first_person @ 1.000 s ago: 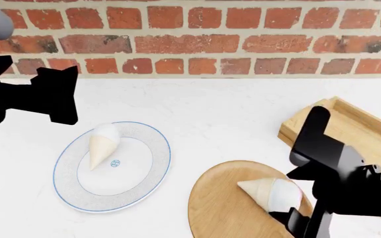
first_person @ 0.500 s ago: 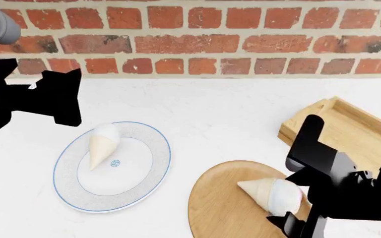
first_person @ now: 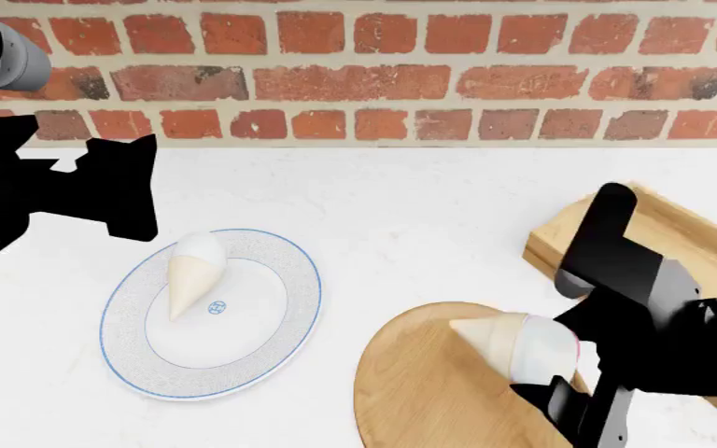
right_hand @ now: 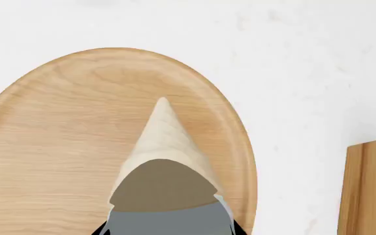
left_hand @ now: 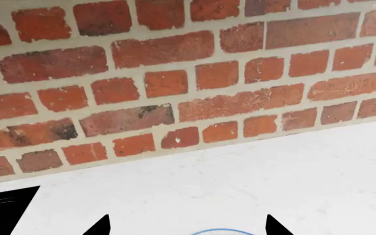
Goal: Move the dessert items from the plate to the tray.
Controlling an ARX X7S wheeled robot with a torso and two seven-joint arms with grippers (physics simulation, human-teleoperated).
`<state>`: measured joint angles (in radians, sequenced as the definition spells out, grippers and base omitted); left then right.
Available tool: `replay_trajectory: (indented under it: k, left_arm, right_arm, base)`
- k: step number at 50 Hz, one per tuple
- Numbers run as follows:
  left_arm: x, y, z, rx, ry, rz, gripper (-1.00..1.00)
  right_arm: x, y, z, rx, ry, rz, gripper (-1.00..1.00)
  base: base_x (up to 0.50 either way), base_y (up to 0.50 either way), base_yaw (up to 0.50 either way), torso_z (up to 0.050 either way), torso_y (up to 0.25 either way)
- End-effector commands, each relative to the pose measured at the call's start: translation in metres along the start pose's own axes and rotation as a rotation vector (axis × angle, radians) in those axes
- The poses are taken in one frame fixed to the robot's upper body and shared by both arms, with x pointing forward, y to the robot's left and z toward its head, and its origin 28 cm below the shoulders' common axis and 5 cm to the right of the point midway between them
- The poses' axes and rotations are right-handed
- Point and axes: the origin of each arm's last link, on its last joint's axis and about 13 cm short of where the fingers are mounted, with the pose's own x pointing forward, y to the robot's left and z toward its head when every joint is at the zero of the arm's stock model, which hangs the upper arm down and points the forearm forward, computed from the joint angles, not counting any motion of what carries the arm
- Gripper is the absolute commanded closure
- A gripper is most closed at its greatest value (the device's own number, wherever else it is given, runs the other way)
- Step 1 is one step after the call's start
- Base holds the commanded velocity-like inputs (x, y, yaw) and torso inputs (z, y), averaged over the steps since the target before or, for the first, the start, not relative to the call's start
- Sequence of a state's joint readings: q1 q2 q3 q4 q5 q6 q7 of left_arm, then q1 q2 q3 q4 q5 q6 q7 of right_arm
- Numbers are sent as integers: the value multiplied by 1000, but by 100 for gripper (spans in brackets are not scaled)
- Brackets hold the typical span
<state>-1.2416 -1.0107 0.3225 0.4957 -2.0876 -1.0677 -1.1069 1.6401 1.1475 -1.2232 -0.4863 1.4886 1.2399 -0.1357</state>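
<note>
1. Gripping one ice-cream cone (first_person: 514, 343) by its scoop, the right gripper (first_person: 555, 359) holds it over the round wooden plate (first_person: 428, 397), beside the tray (first_person: 676, 247).
2. The other cone (first_person: 191, 269) lies on the white plate (first_person: 265, 341).
3. The left gripper (left_hand: 186, 226) hangs spread apart.

**Flat, even simulator light; sharp pictures with little shadow**

You are looking at bright, uniform renders with no visible light source. The white table (first_person: 433, 215) is nearly blown out, with faint marbling only. The brick wall (left_hand: 175, 73) is crisp and evenly lit. Both arms render as mostly black silhouettes, with a shaded grey part on the left one. No cast shadows show under the white plate (first_person: 128, 359). In your right wrist view, a grey-brown patch covers the ice-cream cone (right_hand: 165, 137). No blur or glare shows.
</note>
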Motion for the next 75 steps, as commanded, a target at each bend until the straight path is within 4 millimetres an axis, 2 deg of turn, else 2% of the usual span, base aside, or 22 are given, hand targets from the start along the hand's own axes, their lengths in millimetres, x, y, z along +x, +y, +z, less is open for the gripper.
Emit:
replay_trajectory:
  k: [1, 8, 15, 23, 39, 50, 58, 75]
  left_arm:
    - [0, 0, -1, -1, 2, 2, -100]
    - [1, 0, -1, -3, 1, -1, -100]
    - [2, -1, -2, -4, 0, -6, -100]
    - [2, -1, -2, -4, 1, -8, -100]
    - [2, -3, -2, -1, 2, -12, -100]
    - [5, -3, -5, -3, 8, -14, -100]
    - [7, -4, -7, -3, 12, -16, -100]
    - [7, -4, -9, -7, 14, -15, -100]
  right_arm:
    - [-39, -2, 22, -39, -71, -107, 100]
    - [-66, -5, 33, -38, -105, -201, 100]
    - [-78, -13, 34, 3, -107, -276, 100]
    - [-88, -27, 22, 102, -101, -379, 100]
    - [-105, -31, -7, 249, -113, -480, 100]
    - [-109, -29, -36, 332, -102, -505, 100]
    - [-102, -32, -58, 393, -89, -542, 100]
    - [-96, -36, -73, 486, -44, -623, 100]
  base:
    - [0, 0, 0, 0, 0]
    - [0, 0, 0, 0, 0]
    - [0, 0, 0, 0, 0]
    - [0, 0, 0, 0, 0]
    - [0, 0, 0, 0, 0]
    - [0, 0, 0, 0, 0]
    - [0, 0, 0, 0, 0]
    - [0, 0, 0, 0, 0]
